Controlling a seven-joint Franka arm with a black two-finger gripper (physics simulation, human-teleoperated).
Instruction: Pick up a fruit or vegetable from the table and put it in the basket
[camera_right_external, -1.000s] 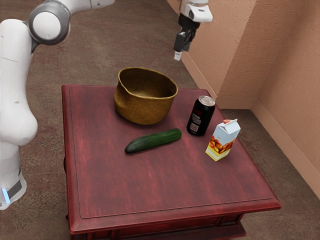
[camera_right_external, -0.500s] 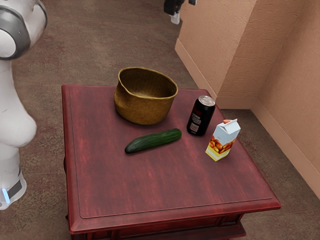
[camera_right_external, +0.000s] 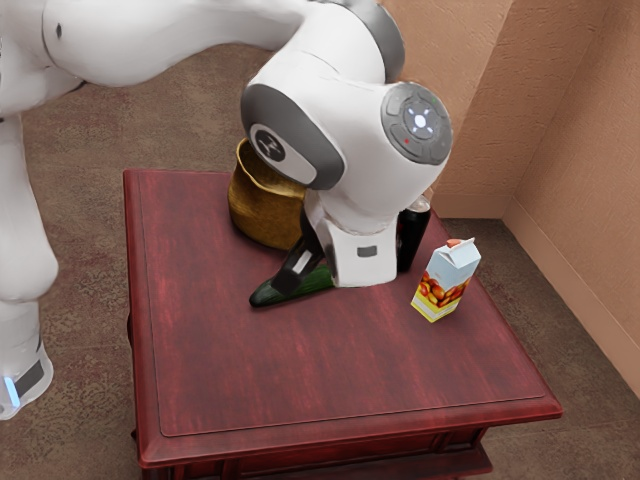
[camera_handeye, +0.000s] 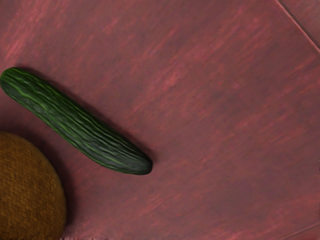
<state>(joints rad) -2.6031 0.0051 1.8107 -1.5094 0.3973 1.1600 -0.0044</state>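
Red tabletop (camera_right_external: 250, 370) bears the cucumber (camera_right_external: 271, 295) at six o'clock from the basket (camera_right_external: 262, 210), exterior view. Gripper (camera_right_external: 291, 276) is near it; grip state cannot be determined. Approach appears advanced; lift and placement remain.

Gripper (camera_right_external: 298, 266) above the table (camera_right_external: 300, 380), near the cucumber (camera_handeye: 80, 125), which lies on the tabletop. In the exterior view, the basket (camera_right_external: 264, 208) stands behind the gripper, beside the cucumber; to the gripper's right in that view stand the can (camera_right_external: 411, 238), then, farther out and nearer the viewer, the carton (camera_right_external: 446, 280).
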